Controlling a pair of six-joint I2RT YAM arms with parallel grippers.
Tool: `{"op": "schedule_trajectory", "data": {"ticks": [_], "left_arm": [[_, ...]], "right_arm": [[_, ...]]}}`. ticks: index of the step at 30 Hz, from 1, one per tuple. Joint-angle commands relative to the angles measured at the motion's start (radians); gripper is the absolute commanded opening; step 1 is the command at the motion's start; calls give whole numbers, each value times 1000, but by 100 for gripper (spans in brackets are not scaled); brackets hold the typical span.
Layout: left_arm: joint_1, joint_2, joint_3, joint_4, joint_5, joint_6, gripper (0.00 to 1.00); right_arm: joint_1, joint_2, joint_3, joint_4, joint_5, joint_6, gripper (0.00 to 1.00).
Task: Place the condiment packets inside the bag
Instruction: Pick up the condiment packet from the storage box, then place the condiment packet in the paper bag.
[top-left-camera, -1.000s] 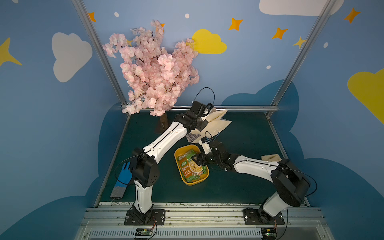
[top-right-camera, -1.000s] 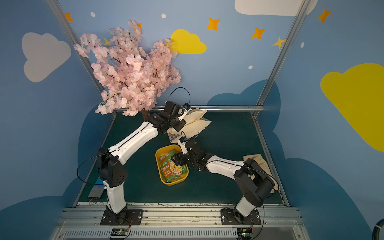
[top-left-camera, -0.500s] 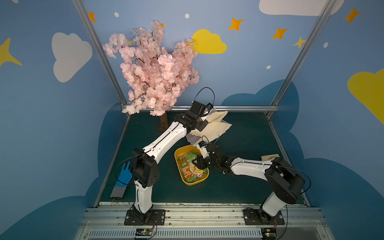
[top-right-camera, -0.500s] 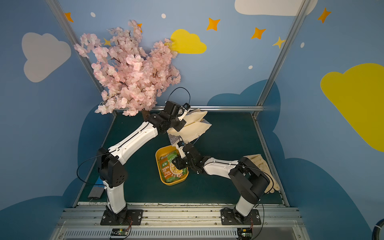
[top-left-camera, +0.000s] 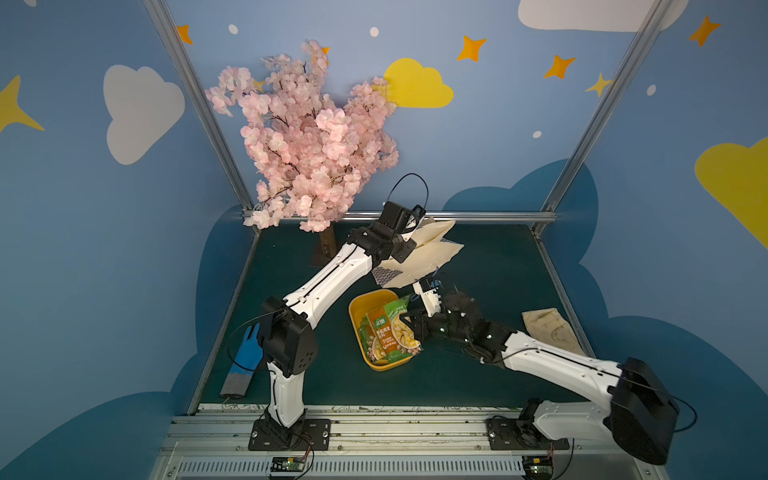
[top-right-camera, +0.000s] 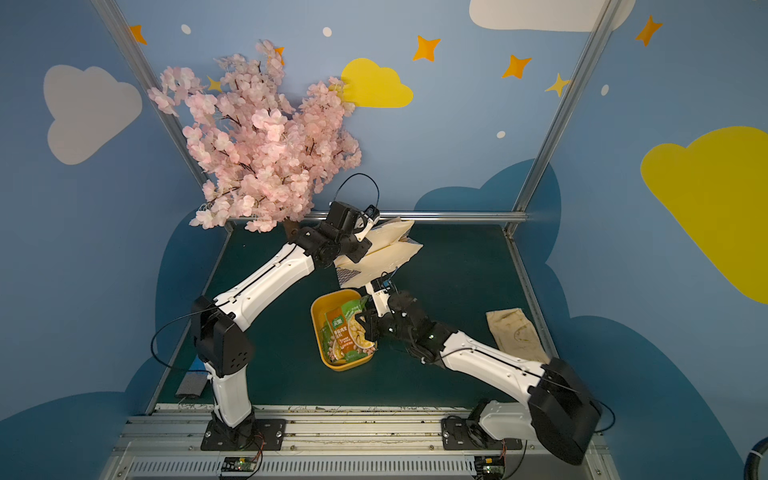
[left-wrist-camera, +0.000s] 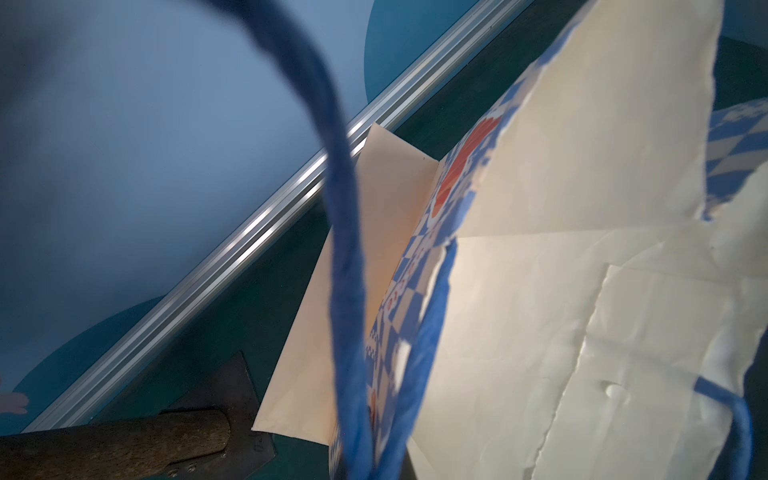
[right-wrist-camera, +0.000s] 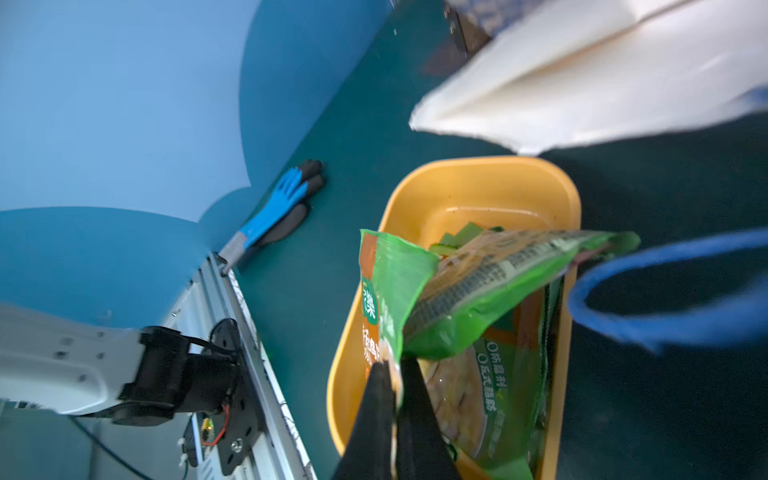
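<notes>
Lifting from here is where you can lose it: your right claw (right-wrist-camera: 394, 368) is clamped on only the thin sealed edge of one of the condiment packets (right-wrist-camera: 478, 291), over the yellow tray (top-left-camera: 358, 309). The slick foil may slide out of so narrow a bite, or the sachet may fold and swing as it rises. The rest lie under and against it in the tray, so one could be dragged up and spill onto the bench (top-left-camera: 498, 266). The bag (top-left-camera: 424, 259) hangs tilted just beyond the tray, held up by your left arm; whether its base touches the bench I cannot tell. The left claw (top-left-camera: 410, 226) is closed, and since the blue string handle (left-wrist-camera: 345, 249) runs straight back toward its wrist camera, I judge it grips the bag by that string, though the fingers themselves are out of sight. A string hold lets the bag sway and its mouth sag narrow, so the packet could catch on the rim or on the second handle loop (right-wrist-camera: 665, 291) dangling close to the held sachet. The packets are flat, glossy, crinkled green foil with a printed bowl and fine print on the back. The bag is thin creased cream paper, checked blue and white outside with orange pictures, folded along sharp gussets. The handles are twisted paper cord, and the tray is smooth rounded plastic with a raised wall.
</notes>
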Motion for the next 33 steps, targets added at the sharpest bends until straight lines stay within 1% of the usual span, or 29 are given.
{"op": "schedule_trajectory", "data": {"ticks": [1,4,7,9,11,14,16,19,21,25,28,33], "left_arm": [[2,-37,20,-30,42,-53,3],[3,-34,29,-35,68,-77,3],[1,-31,35,-36,91,-96,3],[1,-29,45,-43,98,-110,3],[0,-26,56,-52,109,-130,3],[-6,-16,79,-66,131,-153,3],[-12,-7,94,-66,145,-159,3],[-37,21,121,-76,134,-160,3],[-51,38,135,-86,129,-166,3],[-63,47,134,-90,133,-176,3],[-62,46,123,-90,143,-184,3],[-62,35,100,-92,180,-206,3]], "right_arm": [[3,-182,-10,-97,43,-21,0],[2,-339,-5,-156,130,-6,0],[1,-452,-4,-136,283,3,0],[-2,-482,1,-108,391,-23,0],[-10,-466,42,-136,522,-19,0],[-22,-377,132,-214,726,16,0],[-39,-301,187,-259,796,69,0],[-57,-208,246,-263,827,106,0],[-69,-170,257,-231,849,133,0],[-99,-143,238,-149,840,214,0],[-122,-123,238,-140,842,267,0],[-153,-33,273,-130,842,292,0]]}}
